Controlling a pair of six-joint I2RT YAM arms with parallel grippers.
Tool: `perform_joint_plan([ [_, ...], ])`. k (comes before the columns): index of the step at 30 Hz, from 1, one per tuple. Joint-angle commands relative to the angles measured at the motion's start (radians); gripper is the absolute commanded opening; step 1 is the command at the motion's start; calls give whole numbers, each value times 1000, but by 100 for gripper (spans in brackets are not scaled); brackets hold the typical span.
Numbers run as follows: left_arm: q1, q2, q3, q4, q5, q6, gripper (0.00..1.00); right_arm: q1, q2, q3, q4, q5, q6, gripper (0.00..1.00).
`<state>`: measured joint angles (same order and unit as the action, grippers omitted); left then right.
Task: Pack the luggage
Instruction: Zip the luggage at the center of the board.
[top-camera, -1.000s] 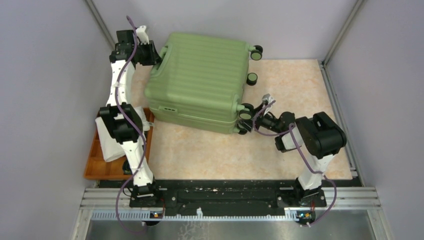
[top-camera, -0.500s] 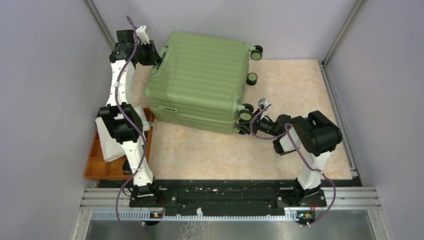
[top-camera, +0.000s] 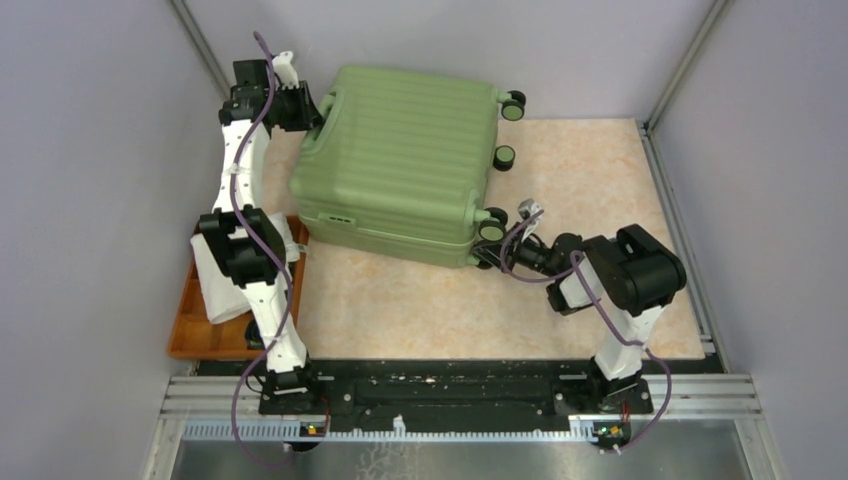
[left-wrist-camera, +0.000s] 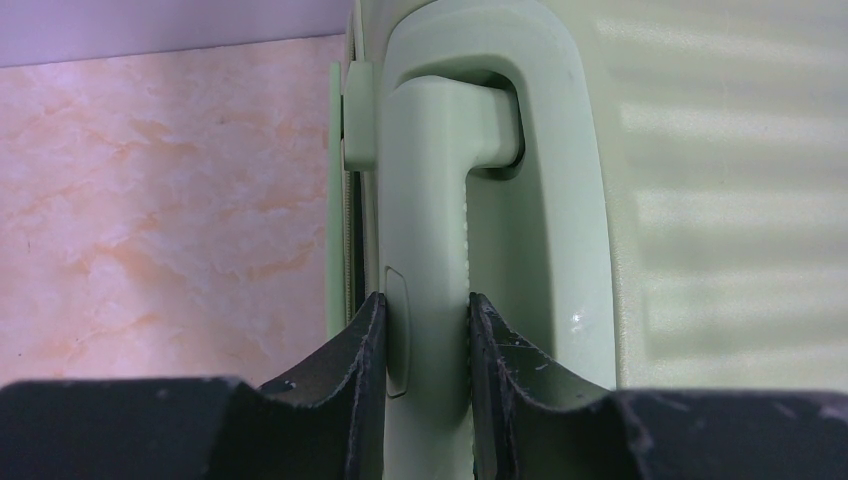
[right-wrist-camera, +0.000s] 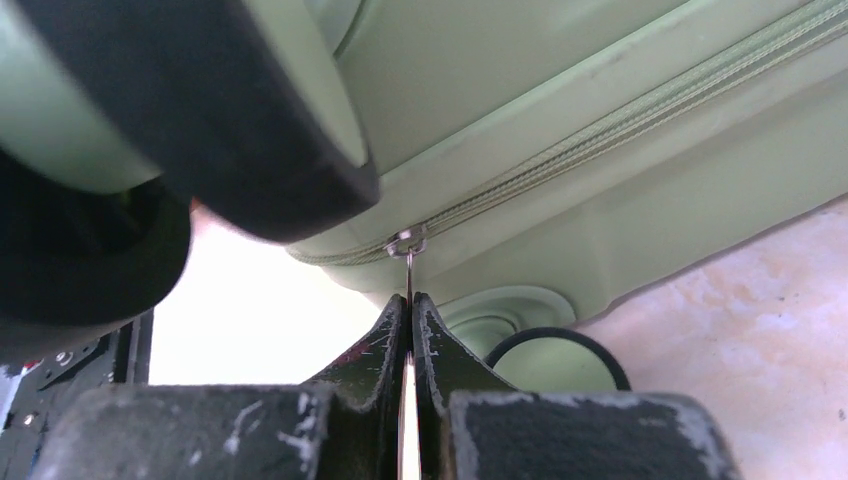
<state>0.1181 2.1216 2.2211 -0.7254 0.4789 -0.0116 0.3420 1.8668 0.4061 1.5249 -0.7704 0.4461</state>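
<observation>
Two grips: left pincer (left-wrist-camera: 424, 306) clamps the handle (left-wrist-camera: 430, 180); right pincer (right-wrist-camera: 410, 306) pinches the zip pull (right-wrist-camera: 409, 268) just ahead of its tips. Tug askew and you may lose that thin tab.

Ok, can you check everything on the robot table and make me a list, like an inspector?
Surface: beige marbled table.
Job's things: green luggage lies flat with its lid down, wheels on the right.
Clutter: orange tray at the left edge, holding a white bundle partly hidden by the left arm.
Grippers: left gripper shut on the luggage's handle; right gripper shut on the zipper pull.
Cables: purple cables run along both arms.
Surroundings: grey walls on three sides.
</observation>
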Motion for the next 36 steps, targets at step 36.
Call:
perform_joint_plan([
  [36,-90,-192,-55,274,-82,-195,0,485,-415,-228,-148,500,-235,0],
])
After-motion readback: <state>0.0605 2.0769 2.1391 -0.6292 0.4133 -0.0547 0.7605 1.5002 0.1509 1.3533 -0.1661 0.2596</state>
